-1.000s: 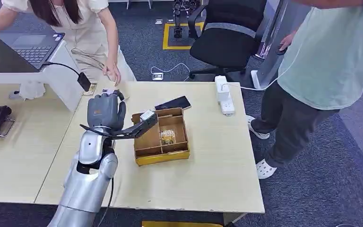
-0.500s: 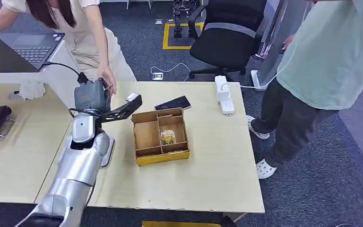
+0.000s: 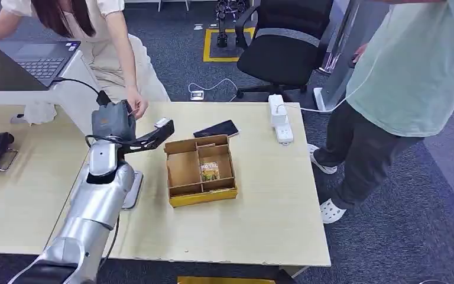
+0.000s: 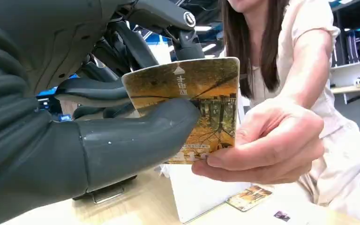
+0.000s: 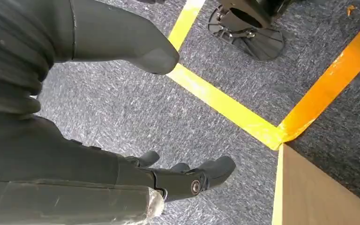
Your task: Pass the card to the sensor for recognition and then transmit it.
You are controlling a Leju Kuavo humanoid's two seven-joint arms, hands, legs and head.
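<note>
1. Since a second ago the left hand (image 3: 114, 121) has swung away from the wooden box (image 3: 201, 170) to the table's far left corner, toward the person's hand (image 4: 262, 145).
2. The card (image 4: 201, 103) sits pinched between the left hand's thumb and its fingers, while the person's fingers touch its lower edge.
3. Risk, as I judge it: both hold it at once, so a late release could bend the card, and an early one could drop it.
4. The right hand (image 5: 187, 180) hangs spread, holding nothing, over the floor.

Head view looks down; wrist views sit close behind each hand.
</note>
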